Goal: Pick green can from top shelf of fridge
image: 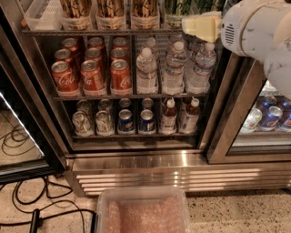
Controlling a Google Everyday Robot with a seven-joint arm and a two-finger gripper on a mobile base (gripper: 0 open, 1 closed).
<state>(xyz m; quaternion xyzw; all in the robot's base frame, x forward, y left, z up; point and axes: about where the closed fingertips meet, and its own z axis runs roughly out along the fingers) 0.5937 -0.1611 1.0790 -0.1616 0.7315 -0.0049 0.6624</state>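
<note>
My gripper (191,26) hangs just right of the green can (175,7), which stands in a clear bin (169,21) on the top shelf (91,32) of the fridge (136,163), lined up, I judge, to reach it, though I cannot tell whether the gripper is spread or closed.

Cream pincer (190,26) near dark-streaked green can (175,6); red cola cans (93,75)

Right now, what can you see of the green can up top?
Only the lower part of the green can shows, cut off by the picture's top edge. It looks green with dark streaks, standing upright in a clear bin on the top shelf, right of the brown-gold cans. The gripper sits just in front of it, lower right; contact is unclear.
</note>
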